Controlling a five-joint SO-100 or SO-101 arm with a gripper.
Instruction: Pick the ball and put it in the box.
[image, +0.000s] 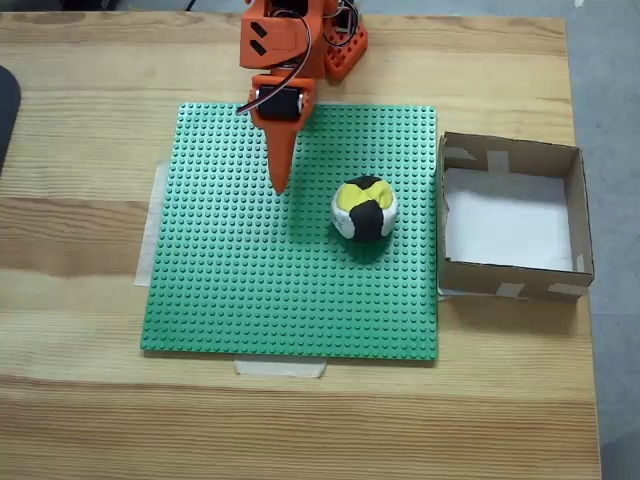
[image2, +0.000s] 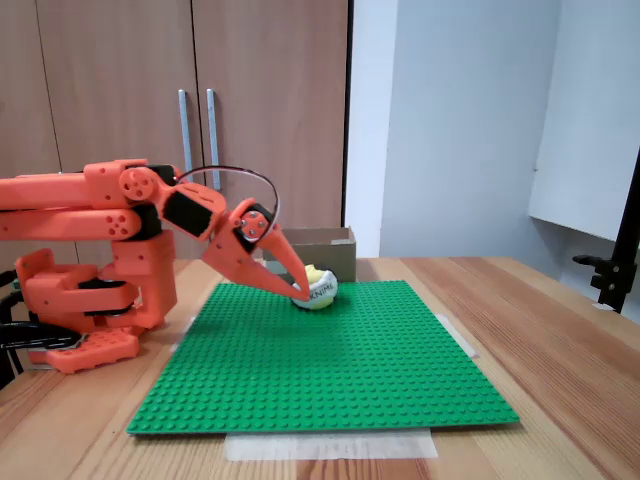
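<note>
Risk of nudging the ball across the studded green baseplate if lowered off-centre: soft, round, free to roll. Risk too of closing on air, since the gripper sits to the ball's left in the top-down fixed view, apart from it. Stretched forward and low, wrist pitched down, tip aimed at the plate. Jaws look pressed together, holding nothing. Ball just right of the tip; the box further right, off the plate.
</note>
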